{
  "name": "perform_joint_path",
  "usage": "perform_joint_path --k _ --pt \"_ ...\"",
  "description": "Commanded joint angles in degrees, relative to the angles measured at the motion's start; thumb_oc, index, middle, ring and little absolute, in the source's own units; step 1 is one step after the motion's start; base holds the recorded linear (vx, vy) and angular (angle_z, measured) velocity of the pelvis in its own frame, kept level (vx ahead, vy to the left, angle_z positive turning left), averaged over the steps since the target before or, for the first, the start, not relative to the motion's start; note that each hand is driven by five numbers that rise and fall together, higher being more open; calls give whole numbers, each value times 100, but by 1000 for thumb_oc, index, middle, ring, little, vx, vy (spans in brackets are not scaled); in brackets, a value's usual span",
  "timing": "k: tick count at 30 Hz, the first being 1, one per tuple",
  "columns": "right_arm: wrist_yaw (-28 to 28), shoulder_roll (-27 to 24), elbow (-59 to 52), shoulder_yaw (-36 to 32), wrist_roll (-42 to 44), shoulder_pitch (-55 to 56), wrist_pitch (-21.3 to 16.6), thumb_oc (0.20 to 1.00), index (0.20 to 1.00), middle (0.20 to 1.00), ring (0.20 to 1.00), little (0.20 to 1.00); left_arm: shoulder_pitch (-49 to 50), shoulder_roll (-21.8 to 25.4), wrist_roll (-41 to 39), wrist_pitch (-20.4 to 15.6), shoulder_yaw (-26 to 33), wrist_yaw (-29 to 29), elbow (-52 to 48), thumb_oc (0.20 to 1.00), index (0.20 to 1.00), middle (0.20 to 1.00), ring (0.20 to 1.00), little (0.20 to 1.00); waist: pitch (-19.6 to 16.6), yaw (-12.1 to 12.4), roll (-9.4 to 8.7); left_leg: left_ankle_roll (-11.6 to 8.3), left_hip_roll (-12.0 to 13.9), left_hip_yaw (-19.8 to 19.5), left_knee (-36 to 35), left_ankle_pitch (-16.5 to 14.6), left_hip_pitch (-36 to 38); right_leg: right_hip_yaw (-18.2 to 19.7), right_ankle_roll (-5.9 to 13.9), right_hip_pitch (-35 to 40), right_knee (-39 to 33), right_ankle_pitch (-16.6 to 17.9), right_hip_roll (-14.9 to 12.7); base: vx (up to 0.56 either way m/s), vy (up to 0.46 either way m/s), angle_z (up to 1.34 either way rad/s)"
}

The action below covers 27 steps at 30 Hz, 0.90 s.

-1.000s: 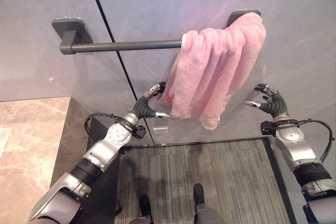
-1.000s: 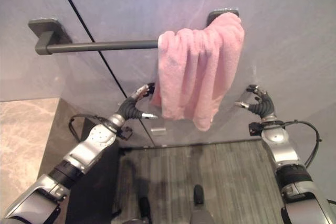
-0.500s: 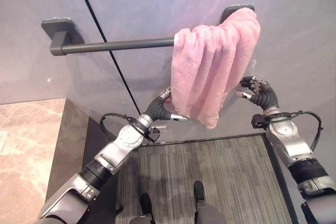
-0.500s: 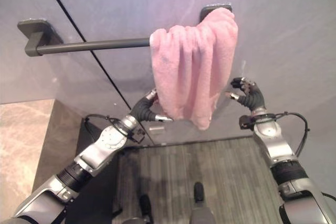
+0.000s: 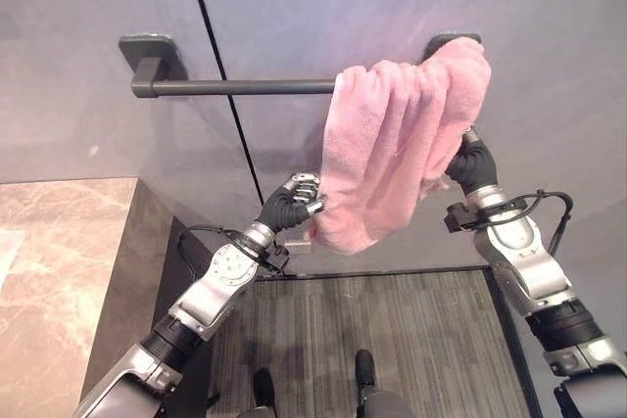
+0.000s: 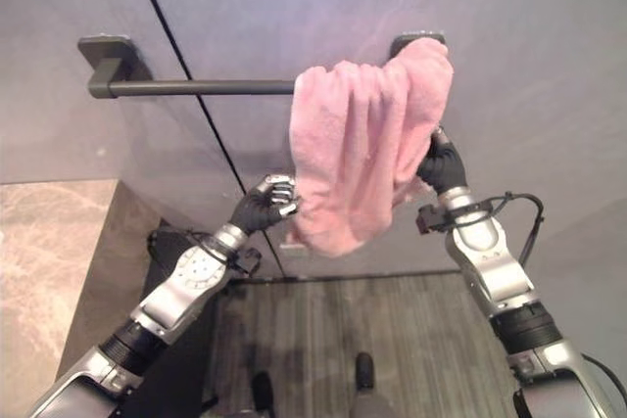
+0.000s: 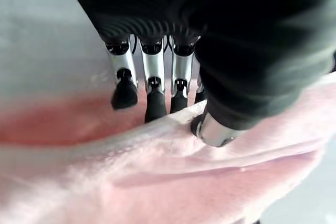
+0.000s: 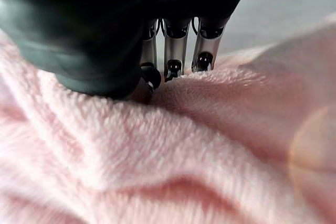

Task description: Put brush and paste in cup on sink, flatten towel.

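A pink towel point(image 5: 392, 144) hangs bunched at the right end of a dark towel bar point(image 5: 245, 87) on the grey wall. My left hand point(image 5: 291, 205) is at the towel's lower left edge. In the left wrist view its fingers point(image 7: 153, 77) lie behind the towel point(image 7: 157, 171) and the thumb presses on the front, pinching the edge. My right hand point(image 5: 473, 165) is at the towel's right side, partly buried in the cloth. In the right wrist view its fingers point(image 8: 173, 51) curl into a fold of the towel point(image 8: 184, 145).
The bar's left bracket point(image 5: 147, 51) leaves a long bare stretch of bar to the left of the towel. A marble counter point(image 5: 49, 271) sits at the lower left. A dark striped mat point(image 5: 392, 340) covers the floor below.
Both hands have closed in on the towel and taken hold of it, the left at the lower left edge, the right at the right side. The towel's bottom is lifted. The camera shifted.
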Motion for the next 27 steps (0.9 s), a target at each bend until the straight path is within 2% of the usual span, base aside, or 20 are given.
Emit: perform_joint_path --k 1,9,17,23,24,25,27 --pt "98 -34 -632 -265 33 -83 -485 200 200 200 200 200 66 269 -143 -389 275 162 -380 200 200 200 200 200 -349 74 -170 -231 218 144 23 117 34 -17 448 59 -13 264 -307 0 0 0" --pt "368 -156 -1692 -295 -102 165 -476 200 200 200 200 200 681 432 -148 -471 1013 296 -1029 200 200 200 200 200 -385 73 -253 -229 217 187 23 88 93 12 460 86 -13 269 -304 2 5 0" --pt "469 -158 -1768 135 -55 -23 -361 200 200 200 200 200 1046 446 -144 -503 1373 474 -1196 200 200 200 200 200 -359 173 -317 -224 204 151 23 104 44 -29 462 69 -13 275 -324 0 1 0" --pt "443 97 -1240 778 -180 -388 -84 200 200 200 200 200 1221 293 -169 -423 1382 596 -734 200 200 200 200 200 -295 312 -372 -219 195 107 23 135 -17 -95 444 74 -13 288 -345 -3 2 1" --pt "447 324 -952 1002 -12 -478 40 200 200 200 200 200 1229 205 -208 -358 1294 599 -437 200 200 200 200 200 -286 369 -382 -212 189 80 23 144 -24 -118 431 90 -13 289 -358 -3 7 4" --pt "449 328 -938 1008 -9 -490 33 200 200 200 200 200 1225 205 -208 -363 1296 599 -429 200 200 200 200 200 -285 364 -383 -212 189 79 23 144 -23 -120 431 91 -13 288 -358 0 0 0" --pt "445 739 -463 1229 631 -440 138 200 200 200 200 200 1181 31 -345 -294 1145 646 -77 200 200 200 200 200 -276 413 -389 -204 180 50 23 151 -23 -155 420 124 -13 287 -373 -4 3 3"
